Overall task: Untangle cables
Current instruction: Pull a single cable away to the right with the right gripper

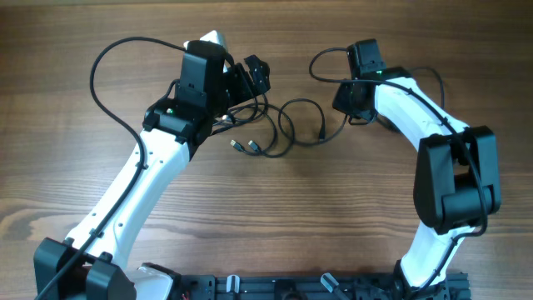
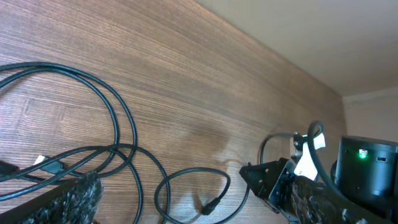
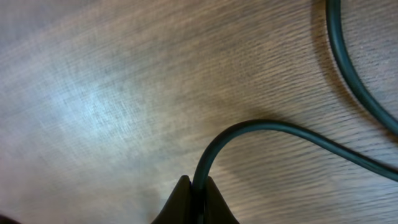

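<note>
Left arm point(image 1: 141, 179): reached from the near left corner up and across the table point(image 1: 283, 217), with its wrist bent towards the middle.
Left gripper point(image 2: 189, 199): held high over the wood with its fingers point(image 2: 81, 194) spread wide; nothing is clasped between them.
Right arm point(image 1: 416, 117): arched from the near right corner, with the wrist turned down and in towards the left arm.
Right gripper point(image 3: 194, 199): brought down to the tabletop, its tips pressed together on one strand of the cables point(image 1: 287, 133).
Cables: laid in loose overlapping loops between the two grippers. The pinched strand point(image 3: 280, 127) is curved up and away to the right of the tips. Silvery plugs point(image 1: 241, 146) are seen at the near left of the loops.
Markings: no writing can be read. A green light point(image 2: 362, 154) is lit on the right wrist.
Edges: the far table edge point(image 2: 267, 53) is seen in the left wrist view, with a pale wall behind it.
Open room: bare wood is seen on the near side of the loops, between the two arms.
</note>
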`<state>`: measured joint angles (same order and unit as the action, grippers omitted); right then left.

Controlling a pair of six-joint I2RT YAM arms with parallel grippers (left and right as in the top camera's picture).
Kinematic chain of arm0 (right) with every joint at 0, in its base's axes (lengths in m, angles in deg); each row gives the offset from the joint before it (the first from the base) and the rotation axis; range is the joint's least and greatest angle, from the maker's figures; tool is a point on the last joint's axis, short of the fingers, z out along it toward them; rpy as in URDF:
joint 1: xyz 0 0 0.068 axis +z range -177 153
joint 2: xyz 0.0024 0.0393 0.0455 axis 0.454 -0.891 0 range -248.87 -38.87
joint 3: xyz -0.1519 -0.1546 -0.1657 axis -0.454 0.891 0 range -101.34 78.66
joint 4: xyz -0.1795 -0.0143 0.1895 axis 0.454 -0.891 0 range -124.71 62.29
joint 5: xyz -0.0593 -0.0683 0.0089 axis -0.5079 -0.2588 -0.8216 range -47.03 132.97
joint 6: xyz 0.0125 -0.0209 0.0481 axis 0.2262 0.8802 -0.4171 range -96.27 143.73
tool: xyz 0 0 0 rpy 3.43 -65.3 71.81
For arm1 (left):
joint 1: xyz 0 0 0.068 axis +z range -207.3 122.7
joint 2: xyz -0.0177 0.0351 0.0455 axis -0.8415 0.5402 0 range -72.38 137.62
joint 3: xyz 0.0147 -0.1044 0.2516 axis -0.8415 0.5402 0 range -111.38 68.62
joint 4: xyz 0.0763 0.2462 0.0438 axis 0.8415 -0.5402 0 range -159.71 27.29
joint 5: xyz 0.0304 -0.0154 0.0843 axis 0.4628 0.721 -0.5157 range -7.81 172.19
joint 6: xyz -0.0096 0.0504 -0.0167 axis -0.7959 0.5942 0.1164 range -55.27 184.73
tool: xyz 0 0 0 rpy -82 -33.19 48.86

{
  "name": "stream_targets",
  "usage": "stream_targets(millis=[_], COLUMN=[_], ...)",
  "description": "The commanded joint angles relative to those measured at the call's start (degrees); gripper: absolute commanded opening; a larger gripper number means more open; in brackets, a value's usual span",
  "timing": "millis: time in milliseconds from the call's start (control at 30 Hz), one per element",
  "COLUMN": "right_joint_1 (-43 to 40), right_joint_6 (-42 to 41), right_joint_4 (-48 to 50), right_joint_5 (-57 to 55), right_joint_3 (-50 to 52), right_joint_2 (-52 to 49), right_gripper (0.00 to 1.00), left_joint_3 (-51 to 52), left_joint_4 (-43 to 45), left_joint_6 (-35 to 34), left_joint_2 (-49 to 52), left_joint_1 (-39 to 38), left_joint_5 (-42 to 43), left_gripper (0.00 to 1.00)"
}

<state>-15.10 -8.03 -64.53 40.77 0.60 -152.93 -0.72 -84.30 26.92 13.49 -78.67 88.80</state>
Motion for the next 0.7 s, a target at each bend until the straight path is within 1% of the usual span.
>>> stream_targets(millis=[0, 67, 100, 133, 167, 233, 300, 333, 400, 467, 533, 633, 667], right_joint_1=[0.0, 0.0, 0.0, 0.0, 0.0, -0.6, -3.0, -5.6, -11.6, -19.3, -25.2, -31.3, -33.3], right_joint_6=[12.4, 16.0, 16.2, 16.2, 17.7, 24.9, 28.9, 28.9, 30.9, 33.3, 34.1, 34.6, 34.6], right_joint_4=[-4.6, -6.9, -6.9, -6.0, -2.7, 5.7, 11.3, 13.3, 16.0, 22.4, 29.1, 35.8, 37.4], right_joint_5=[-1.6, -2.0, -4.1, -9.3, -16.7, -24.7, -27.3, -27.1, -21.2, -15.8, -12.2, -7.8, -6.6], right_joint_3=[-6.4, -12.3, -14.1, -15.9, -17.1, -17.1, -17.1, -17.1, -17.1, -17.1, -17.2, -17.2, -17.2], right_joint_2=[6.9, 14.1, 16.8, 20.4, 24.4, 29.7, 31.8, 31.8, 30.3, 27.0, 24.0, 20.3, 18.3], right_gripper=[0.04, 0.04, 0.04, 0.04, 0.04, 0.04, 0.04, 0.04, 0.04, 0.04, 0.04, 0.04, 0.04], left_joint_3=[0.0, 0.0, 0.0, -0.1, -0.1, -0.1, -0.1, -0.1, 0.0, -0.1, -0.1, 0.0, 0.0], left_joint_4=[2.8, 6.7, 7.8, 8.8, 9.0, 9.0, 8.9, 9.0, 9.0, 8.9, 8.9, 8.5, 7.1], left_joint_6=[-0.2, -0.2, -0.4, -1.0, -3.0, -3.4, -3.4, -3.4, -3.4, -3.4, -3.4, -3.4, -3.4], left_joint_2=[0.2, 0.2, 0.2, 0.2, 0.2, 0.3, 0.3, 0.3, 0.3, 0.3, 0.4, 0.6, 0.7], left_joint_1=[0.3, 0.3, 0.3, 0.3, 0.3, 0.2, 0.3, 0.3, 0.3, 0.3, 0.3, 0.3, 0.3], left_joint_5=[-2.3, -2.4, -2.4, -2.4, -2.4, -2.4, -2.4, -2.4, -2.4, -2.5, -2.7, -2.9, -2.9], left_gripper=[1.0, 1.0, 1.0, 1.0, 1.0, 1.0, 1.0, 1.0, 1.0, 1.0, 1.0, 1.0, 1.0])
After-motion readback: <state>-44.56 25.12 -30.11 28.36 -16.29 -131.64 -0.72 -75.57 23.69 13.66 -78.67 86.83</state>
